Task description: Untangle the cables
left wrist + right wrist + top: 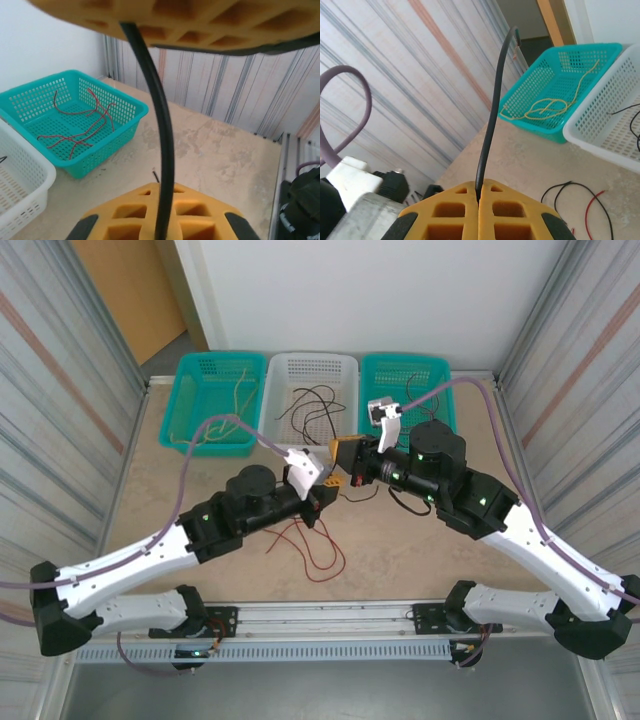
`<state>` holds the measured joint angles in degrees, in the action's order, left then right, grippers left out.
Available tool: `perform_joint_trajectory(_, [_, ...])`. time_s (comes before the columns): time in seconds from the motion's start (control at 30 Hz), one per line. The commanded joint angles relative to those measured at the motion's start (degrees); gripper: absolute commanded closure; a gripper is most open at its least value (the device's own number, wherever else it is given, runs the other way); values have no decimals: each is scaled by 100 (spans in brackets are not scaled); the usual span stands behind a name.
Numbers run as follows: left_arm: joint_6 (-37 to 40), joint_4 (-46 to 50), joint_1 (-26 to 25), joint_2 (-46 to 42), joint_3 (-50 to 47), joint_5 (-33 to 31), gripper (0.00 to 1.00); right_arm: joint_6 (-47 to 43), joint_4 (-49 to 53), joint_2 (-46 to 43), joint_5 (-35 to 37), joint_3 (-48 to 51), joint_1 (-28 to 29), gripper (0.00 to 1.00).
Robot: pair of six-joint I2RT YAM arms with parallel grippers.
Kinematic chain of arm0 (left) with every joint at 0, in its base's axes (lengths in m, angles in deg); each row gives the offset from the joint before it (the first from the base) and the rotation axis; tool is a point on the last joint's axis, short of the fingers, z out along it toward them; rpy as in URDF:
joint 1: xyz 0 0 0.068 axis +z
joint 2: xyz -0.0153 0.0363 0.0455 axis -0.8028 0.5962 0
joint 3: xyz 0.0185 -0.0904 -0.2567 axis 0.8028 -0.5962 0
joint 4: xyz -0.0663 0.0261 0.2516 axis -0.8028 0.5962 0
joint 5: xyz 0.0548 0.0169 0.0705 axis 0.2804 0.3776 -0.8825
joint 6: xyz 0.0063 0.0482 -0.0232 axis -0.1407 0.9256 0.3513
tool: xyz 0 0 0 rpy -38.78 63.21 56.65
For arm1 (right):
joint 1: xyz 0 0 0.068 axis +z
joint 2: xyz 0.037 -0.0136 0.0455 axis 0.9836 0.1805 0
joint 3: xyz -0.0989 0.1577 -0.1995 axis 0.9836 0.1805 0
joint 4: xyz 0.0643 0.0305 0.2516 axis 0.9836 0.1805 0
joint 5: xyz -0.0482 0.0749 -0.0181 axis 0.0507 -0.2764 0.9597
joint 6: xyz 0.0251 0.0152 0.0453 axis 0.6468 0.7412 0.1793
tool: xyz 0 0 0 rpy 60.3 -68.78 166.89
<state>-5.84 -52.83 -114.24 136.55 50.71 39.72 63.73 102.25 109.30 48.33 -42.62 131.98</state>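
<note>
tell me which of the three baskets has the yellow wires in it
The teal basket at the far left of the row holds the yellow wires. The white basket in the middle holds black wires, and the teal basket at the right end holds red ones.

Two teal baskets (pixel 212 400) (pixel 415 385), white basket (pixel 310 375)

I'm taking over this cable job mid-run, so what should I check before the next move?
1. Grip of right hand on black cable: ok, shut on it.
2. Grip of left hand: ok, shut around a black cable.
3. Red cables on table free of black ones: cannot tell.
4. Room in white basket: ok.
5. Yellow cables lying in teal basket: ok.
</note>
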Motion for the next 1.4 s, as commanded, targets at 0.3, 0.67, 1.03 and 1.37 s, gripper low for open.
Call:
perform_joint_trajectory(0.3, [-552,-305,468,-166,65,-384,100,-3,90,-522,682,279,-193,35])
perform_joint_trajectory(0.67, [-1418,371,2921,1957,2666,1434,100,431,945,-1537,1670,1411,-486,26])
perform_joint_trajectory(1.03, [-1998,148,3654,4263,4061,1880,84,638,1518,-1865,1828,1903,-489,35])
perform_joint_trajectory(1.37, [-1980,980,3658,4347,3579,1940,30,895,1980,-1660,1572,2012,-492,37])
